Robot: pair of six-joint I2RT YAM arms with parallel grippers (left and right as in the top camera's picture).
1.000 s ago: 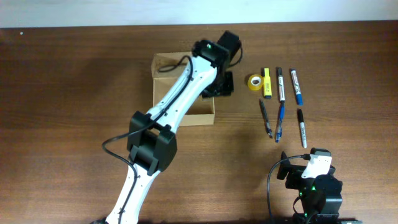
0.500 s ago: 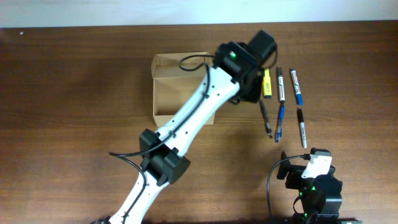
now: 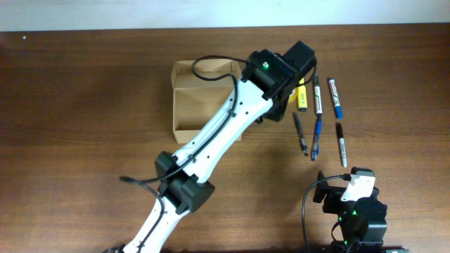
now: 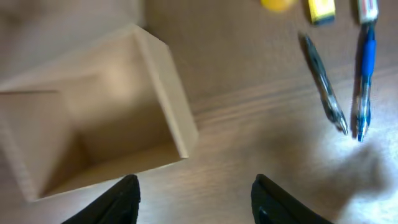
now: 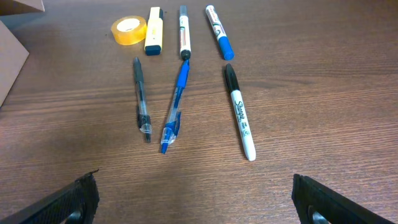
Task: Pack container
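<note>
The container [image 3: 193, 105] is an open, empty tan cardboard box at the table's back middle; the left wrist view shows its inside and right wall [image 4: 163, 93]. My left gripper [image 4: 196, 186] is open and empty, hovering over bare table just right of the box's front right corner. To its right lie a yellow tape roll [image 5: 129, 30], yellow highlighter [image 5: 153, 30], black-and-white marker [image 5: 184, 31], blue marker [image 5: 219, 31], grey pen [image 5: 142, 99], blue pen [image 5: 174, 106] and black Sharpie [image 5: 239, 112]. My right gripper [image 5: 196, 186] is open and empty, near the front edge.
In the overhead view my left arm [image 3: 232, 126] crosses the box's right half and hides part of the tape roll and part of the highlighter [image 3: 301, 100]. The right arm's base [image 3: 355, 211] sits at the front right.
My left arm has swung right, from above the box to its right edge near the tape roll and highlighter. The right arm has not moved.
</note>
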